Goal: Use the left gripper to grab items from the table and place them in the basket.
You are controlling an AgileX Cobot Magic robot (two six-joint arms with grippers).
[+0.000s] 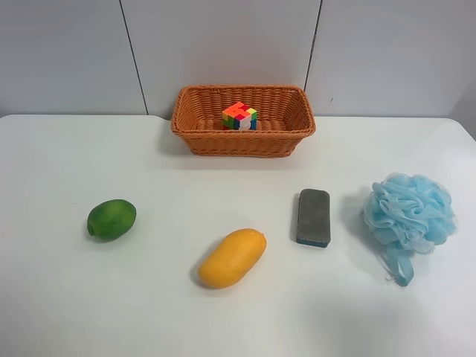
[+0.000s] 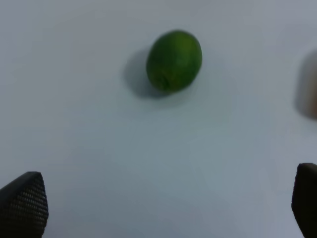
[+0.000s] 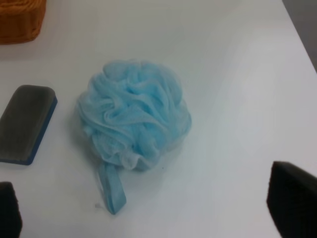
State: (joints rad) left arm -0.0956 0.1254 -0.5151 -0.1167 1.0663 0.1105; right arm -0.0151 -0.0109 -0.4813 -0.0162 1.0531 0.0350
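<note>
The wicker basket [image 1: 243,119] stands at the back middle of the white table [image 1: 149,312], with the puzzle cube [image 1: 239,117] inside it. On the table lie the green fruit [image 1: 111,219], the mango [image 1: 232,257], the dark grey pad [image 1: 314,216] and the blue bath puff [image 1: 409,212]. No arm shows in the exterior high view. The left gripper [image 2: 163,208] is open and empty, its fingertips [image 2: 25,203] apart, well short of the green fruit [image 2: 174,60]. The right gripper [image 3: 148,213] is open and empty short of the puff [image 3: 133,114].
The pad [image 3: 26,122] lies beside the puff in the right wrist view, with a basket corner [image 3: 20,20] beyond it. A blurred edge of the mango [image 2: 309,91] shows in the left wrist view. A grey panelled wall runs behind the table.
</note>
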